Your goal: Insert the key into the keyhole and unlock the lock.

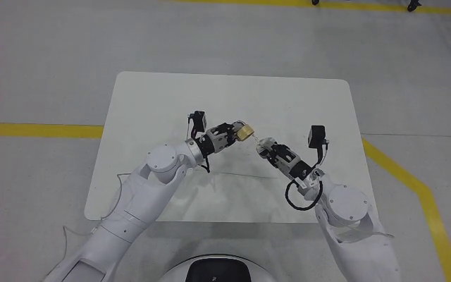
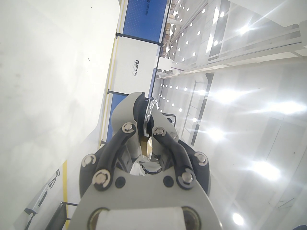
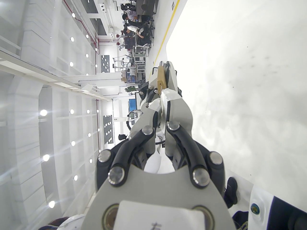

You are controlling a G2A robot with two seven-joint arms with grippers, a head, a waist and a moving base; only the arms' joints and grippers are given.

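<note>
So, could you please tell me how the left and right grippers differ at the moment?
The left gripper clamps the brass padlock; the right gripper pinches something far thinner, apparently the key. The left gripper points rightward, the right gripper leftward. Both are shut, tips almost meeting above the table.

We log bright, even overhead light, white table glaring pale, ceiling lamps flaring into starburst streaks, straight lines bowed toward wrist-view edges.

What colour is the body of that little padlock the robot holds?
Brass gold: the small metal padlock shows best in the right wrist view.
</note>
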